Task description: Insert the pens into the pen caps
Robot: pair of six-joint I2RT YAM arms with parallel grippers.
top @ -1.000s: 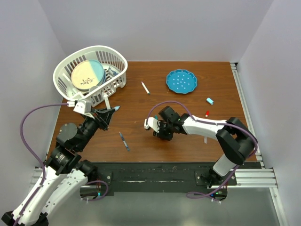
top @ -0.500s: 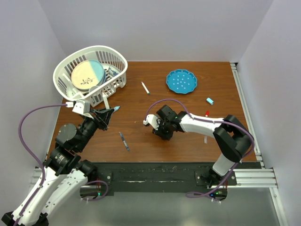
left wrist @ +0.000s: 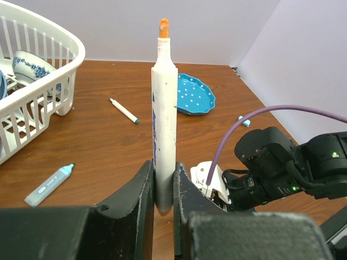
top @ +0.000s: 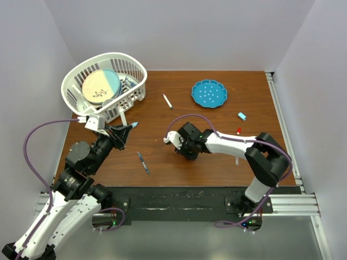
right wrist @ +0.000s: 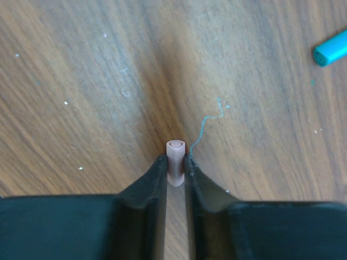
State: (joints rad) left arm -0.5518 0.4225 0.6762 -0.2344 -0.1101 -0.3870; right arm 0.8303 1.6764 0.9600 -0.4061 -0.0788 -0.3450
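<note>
Right claw (right wrist: 175, 163) around pink cap (right wrist: 175, 153), scribble (right wrist: 204, 126) beside

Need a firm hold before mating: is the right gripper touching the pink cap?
Touching. The right wrist view shows the right gripper closed on the pink cap, fingers against both sides.

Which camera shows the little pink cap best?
The right wrist camera: the pink cap sits close up, pinched in the right gripper, its round end showing. From the top and left wrist cameras the gripper hides it.
</note>
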